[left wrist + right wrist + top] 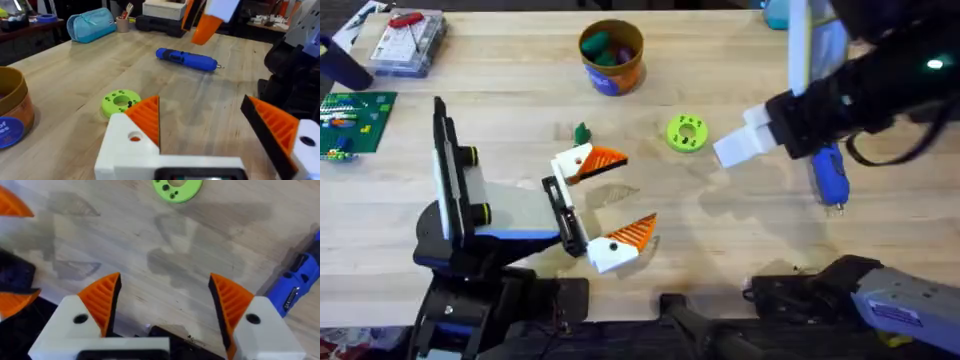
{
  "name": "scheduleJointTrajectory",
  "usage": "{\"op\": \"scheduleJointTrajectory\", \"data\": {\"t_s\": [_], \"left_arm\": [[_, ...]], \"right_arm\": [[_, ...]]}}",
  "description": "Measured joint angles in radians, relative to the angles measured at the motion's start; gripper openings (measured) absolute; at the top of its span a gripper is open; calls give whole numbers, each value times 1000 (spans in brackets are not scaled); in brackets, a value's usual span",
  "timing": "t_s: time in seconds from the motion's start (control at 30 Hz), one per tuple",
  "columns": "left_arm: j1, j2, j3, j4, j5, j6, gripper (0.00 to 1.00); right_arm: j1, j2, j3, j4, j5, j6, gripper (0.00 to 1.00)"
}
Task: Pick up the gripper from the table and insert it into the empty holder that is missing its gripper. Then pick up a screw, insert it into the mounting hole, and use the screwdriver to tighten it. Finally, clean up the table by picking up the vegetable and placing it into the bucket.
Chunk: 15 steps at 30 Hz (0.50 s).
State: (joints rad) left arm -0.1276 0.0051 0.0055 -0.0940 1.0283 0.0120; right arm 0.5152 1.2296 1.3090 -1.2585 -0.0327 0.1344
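You are seeing one vegetable [582, 132] lying on the table [740, 240] just beyond the left gripper [605, 200], whose two fingers are standing spread and empty. One bucket [611, 57] is sitting farther beyond it. The right gripper [165, 305] is hanging spread too, empty, with one green disc [177, 188] ahead and one blue screwdriver [295, 282] beside it.

- Your right gripper [162, 307] hangs over bare worktop [125, 240], its orange-padded fingers [102, 297] spread wide apart.
- A yellow-green disc [177, 187] with holes lies ahead.
- A blue screwdriver [295, 282] lies just beside one finger.
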Motion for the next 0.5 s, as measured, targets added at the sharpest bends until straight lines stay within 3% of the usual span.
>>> {"op": "scheduleJointTrajectory", "data": {"t_s": [0.5], "left_arm": [[0,0,0,0,0,0,987]], "right_arm": [[0,42,0,63,29,19,989]]}}
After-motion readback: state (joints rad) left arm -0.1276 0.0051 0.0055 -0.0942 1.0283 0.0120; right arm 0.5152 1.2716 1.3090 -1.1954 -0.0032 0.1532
